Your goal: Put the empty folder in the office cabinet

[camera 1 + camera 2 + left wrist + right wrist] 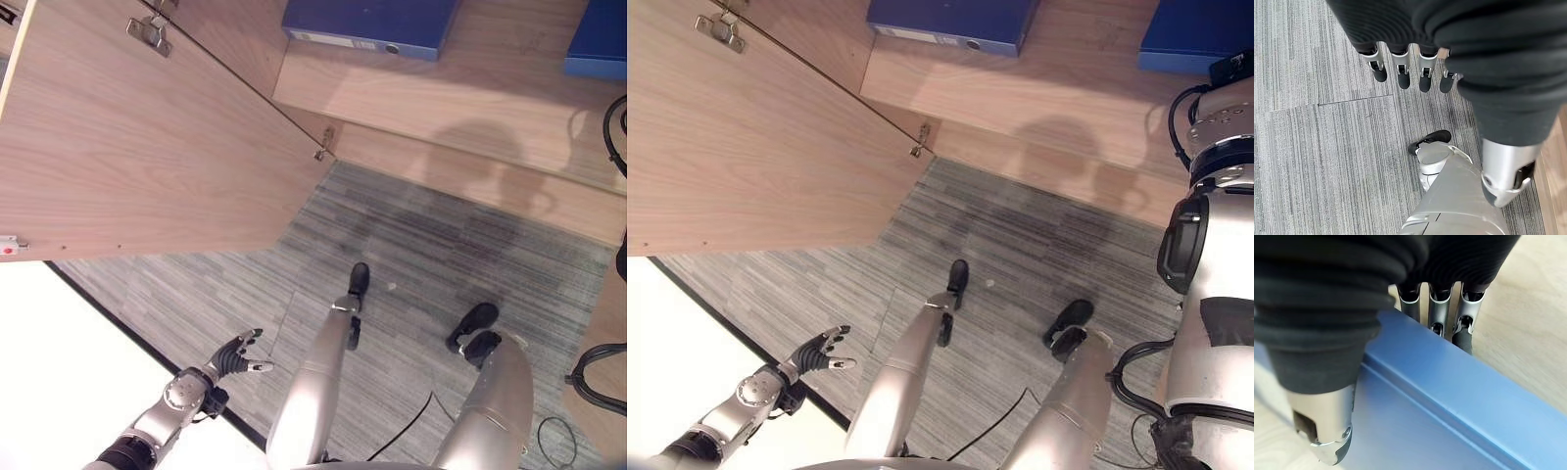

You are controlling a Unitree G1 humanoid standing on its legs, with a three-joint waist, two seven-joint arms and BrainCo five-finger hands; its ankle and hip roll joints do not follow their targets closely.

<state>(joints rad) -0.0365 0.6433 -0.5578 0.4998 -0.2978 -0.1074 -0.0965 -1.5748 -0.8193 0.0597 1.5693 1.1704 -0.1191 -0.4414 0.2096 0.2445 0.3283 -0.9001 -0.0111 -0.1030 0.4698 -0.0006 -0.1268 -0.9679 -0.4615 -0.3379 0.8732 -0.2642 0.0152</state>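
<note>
A blue folder point(1449, 421) stands on the cabinet's wooden shelf point(490, 108) at the far right, its corner also seen from the head point(1200, 34). My right hand point(1325, 421) is open around it, thumb on the near face and fingers point(1440, 313) over the top edge onto the far side. The right arm reaches up to it along the right side. My left hand point(238, 357) hangs low at the left over the carpet, open and empty, with its fingers point(1400, 73) straight.
A second blue folder point(372, 24) lies further left on the same shelf. The cabinet door point(127, 147) stands open at the upper left, with hinges point(149, 32) on it. Grey carpet point(421, 245) lies below, with a bright white surface point(59, 372) at the lower left.
</note>
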